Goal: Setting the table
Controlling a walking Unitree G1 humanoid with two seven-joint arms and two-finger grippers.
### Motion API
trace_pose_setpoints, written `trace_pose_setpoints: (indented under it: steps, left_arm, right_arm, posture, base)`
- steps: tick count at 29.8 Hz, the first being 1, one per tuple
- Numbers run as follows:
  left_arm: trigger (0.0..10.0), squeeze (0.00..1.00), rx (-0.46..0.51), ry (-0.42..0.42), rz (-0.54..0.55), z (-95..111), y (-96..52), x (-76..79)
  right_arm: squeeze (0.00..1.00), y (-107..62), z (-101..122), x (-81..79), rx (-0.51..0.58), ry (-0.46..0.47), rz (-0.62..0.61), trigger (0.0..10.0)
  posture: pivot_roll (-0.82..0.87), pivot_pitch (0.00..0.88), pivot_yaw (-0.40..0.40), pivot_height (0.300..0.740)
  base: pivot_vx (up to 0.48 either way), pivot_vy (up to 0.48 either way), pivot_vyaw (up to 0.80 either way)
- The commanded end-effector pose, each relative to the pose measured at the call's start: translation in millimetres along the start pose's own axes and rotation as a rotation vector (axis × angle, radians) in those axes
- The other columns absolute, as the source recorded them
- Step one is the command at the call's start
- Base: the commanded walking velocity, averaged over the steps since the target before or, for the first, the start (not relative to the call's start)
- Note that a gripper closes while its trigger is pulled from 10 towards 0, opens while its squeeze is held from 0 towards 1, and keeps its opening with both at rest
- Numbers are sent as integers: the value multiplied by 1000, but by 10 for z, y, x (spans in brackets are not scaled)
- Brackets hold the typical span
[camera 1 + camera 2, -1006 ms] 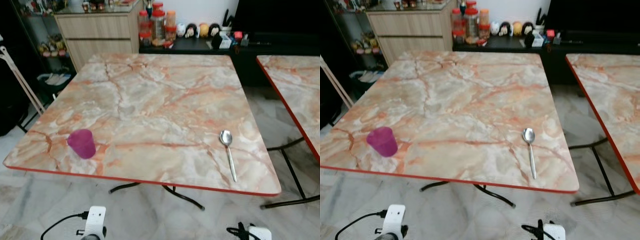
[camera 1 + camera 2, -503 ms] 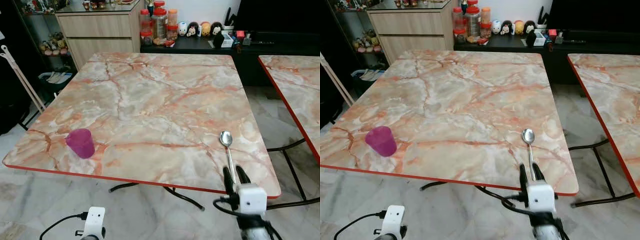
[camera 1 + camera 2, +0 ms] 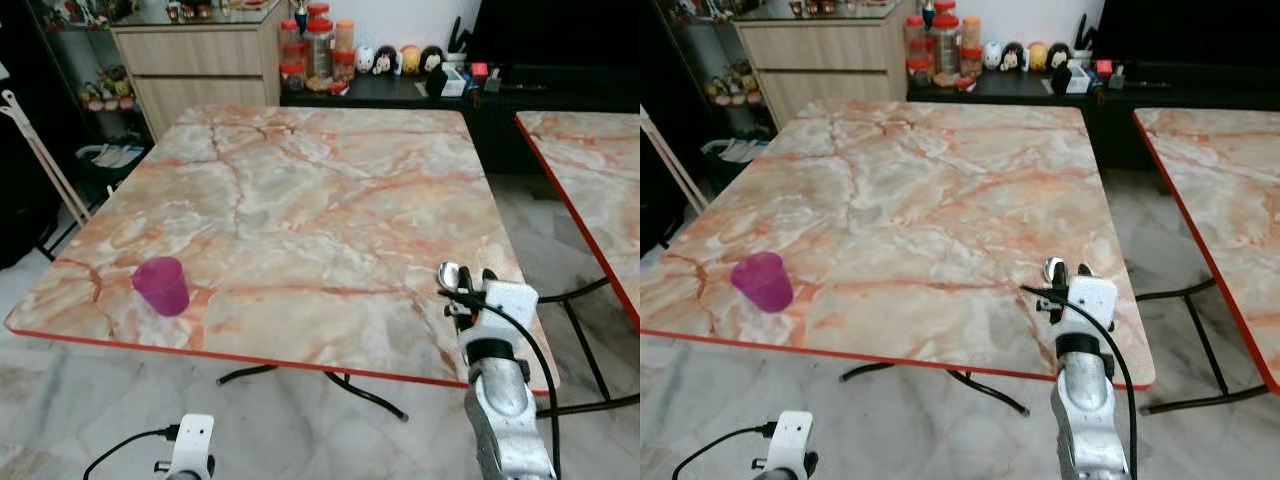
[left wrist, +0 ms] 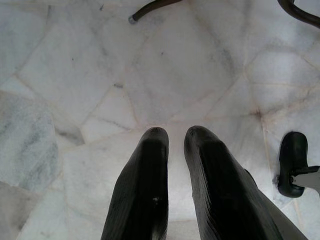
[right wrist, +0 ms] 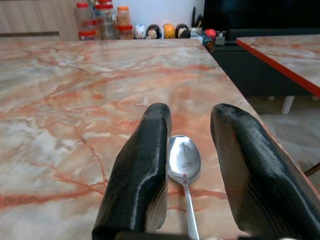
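Apart: pink cup (image 3: 161, 286), spoon (image 5: 184, 159)

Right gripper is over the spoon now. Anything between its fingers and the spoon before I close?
Nothing visible. In the right wrist view the spoon lies flat on the marble table, with the open right gripper straddling it, one finger either side of the bowl. The purple cup sits far off, near the table's left front corner.
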State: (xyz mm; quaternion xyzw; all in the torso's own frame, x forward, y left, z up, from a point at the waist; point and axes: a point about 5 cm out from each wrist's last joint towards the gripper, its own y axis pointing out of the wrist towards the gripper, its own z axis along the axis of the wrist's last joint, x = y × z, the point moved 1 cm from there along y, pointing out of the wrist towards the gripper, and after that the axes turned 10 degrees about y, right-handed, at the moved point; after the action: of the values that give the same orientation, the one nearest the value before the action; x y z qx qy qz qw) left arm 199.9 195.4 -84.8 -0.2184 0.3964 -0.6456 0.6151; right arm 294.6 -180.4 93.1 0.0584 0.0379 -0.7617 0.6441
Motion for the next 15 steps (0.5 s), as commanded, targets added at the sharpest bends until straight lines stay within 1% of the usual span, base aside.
trace_pose_setpoints:
  steps: [1, 2, 5, 11, 15]
  left_arm:
    - [10000, 0, -13, 8, 7, -30, -5, -17]
    - [10000, 0, -14, 8, 7, -32, -5, -17]
    - [10000, 0, -16, 12, 7, -41, -7, -17]
    - [10000, 0, -16, 10, 8, -40, -7, -23]
    - [10000, 0, -15, 8, 10, -38, -6, -26]
  right_arm:
    - [0, 25, -18, -46, -24, 6, 10, 10000]
    - [0, 31, -12, -62, -22, 15, 12, 10000]
    - [0, 42, -3, -109, -15, 11, 23, 10000]
    - [0, 58, -23, -168, -36, 29, 25, 10000]
    - [0, 18, -74, -183, -62, 17, 29, 10000]
  posture:
    - [-31, 0, 9, 740]
    - [-31, 0, 9, 740]
    - [-31, 0, 9, 740]
    - [-27, 0, 9, 740]
    - [-27, 0, 10, 740]
  base:
    - [0, 0, -538]
    - [0, 0, -800]
    - [0, 0, 0]
    - [0, 0, 0]
    - [0, 0, 0]
